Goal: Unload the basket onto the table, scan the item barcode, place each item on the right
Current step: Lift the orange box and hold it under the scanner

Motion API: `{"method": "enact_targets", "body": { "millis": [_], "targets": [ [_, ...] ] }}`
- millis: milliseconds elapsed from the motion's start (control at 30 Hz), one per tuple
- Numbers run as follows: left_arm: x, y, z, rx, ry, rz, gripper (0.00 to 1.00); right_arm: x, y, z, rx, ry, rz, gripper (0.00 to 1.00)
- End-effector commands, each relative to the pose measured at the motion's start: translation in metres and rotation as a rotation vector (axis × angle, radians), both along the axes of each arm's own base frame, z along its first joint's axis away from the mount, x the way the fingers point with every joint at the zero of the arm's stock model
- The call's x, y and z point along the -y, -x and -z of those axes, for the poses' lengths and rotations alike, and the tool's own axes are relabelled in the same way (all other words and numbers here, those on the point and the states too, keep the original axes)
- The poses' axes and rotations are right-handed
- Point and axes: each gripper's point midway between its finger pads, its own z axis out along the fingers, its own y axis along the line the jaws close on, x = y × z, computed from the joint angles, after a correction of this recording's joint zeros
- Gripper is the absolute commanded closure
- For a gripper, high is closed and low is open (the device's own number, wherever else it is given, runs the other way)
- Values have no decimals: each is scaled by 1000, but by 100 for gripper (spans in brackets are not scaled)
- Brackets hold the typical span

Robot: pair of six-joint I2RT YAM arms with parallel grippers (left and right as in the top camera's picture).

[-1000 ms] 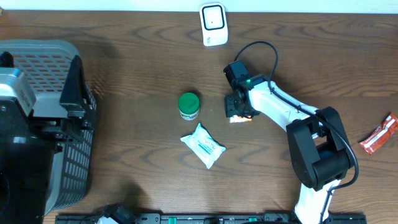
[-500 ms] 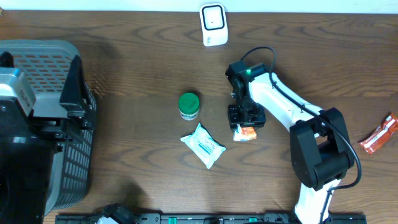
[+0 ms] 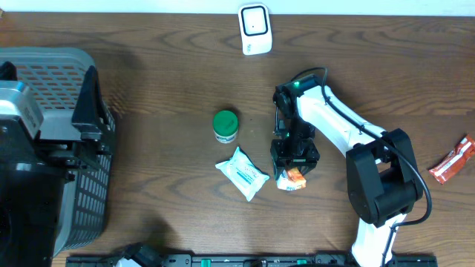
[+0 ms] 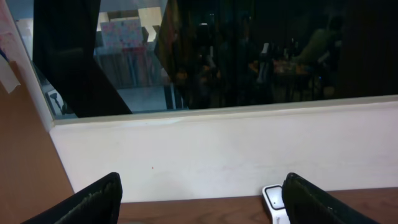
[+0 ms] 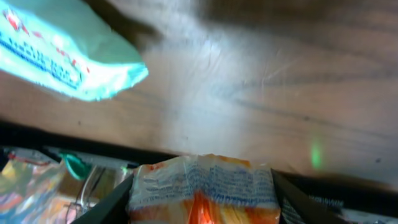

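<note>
My right gripper (image 3: 294, 165) is shut on an orange and white snack packet (image 3: 294, 179), which hangs just above the table near its front middle. In the right wrist view the packet (image 5: 202, 186) fills the gap between my two dark fingers (image 5: 113, 206), printed side toward the camera. The white barcode scanner (image 3: 254, 29) stands at the table's far edge, well away from the packet. My left gripper (image 4: 202, 180) is open and empty, and the scanner (image 4: 273, 208) shows beside its right finger.
A teal and white wipes pack (image 3: 242, 173) lies just left of the held packet. Farther left and back stands a green-lidded jar (image 3: 225, 126). The table's left end holds a grey basket (image 3: 70, 67), and a red wrapper (image 3: 453, 161) lies near the right edge.
My right gripper has carried the packet toward the table's front edge, away from the scanner, and turned as it went. The left arm has not moved.
</note>
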Motion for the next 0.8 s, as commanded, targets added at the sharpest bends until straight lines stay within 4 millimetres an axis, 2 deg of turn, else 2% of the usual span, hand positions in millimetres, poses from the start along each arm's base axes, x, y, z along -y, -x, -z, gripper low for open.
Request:
{"method": "enact_targets", "body": {
  "millis": [0, 200, 367, 433, 500, 533, 633, 767],
  "targets": [
    [-3, 2, 0, 3, 0, -9, 18, -6, 3, -4, -29, -38, 1, 46],
    [-3, 2, 0, 3, 0, -9, 18, -7, 3, -5, -29, -50, 0, 46],
    [-3, 2, 0, 3, 0, -9, 18, -20, -24, 8, 96, -109, -3, 47],
    [-3, 2, 0, 3, 0, -9, 18, -31, -53, 12, 213, -157, 6, 48],
    [-3, 2, 0, 3, 0, -9, 18, -37, -77, 8, 294, -185, 41, 49],
    [-3, 2, 0, 3, 0, -9, 18, -42, -102, -4, 372, -217, 62, 50],
    [-3, 2, 0, 3, 0, -9, 18, -48, -142, -34, 506, -271, 82, 51],
    [-3, 2, 0, 3, 0, -9, 18, -49, -203, -89, 748, -323, 103, 52]
  ]
}}
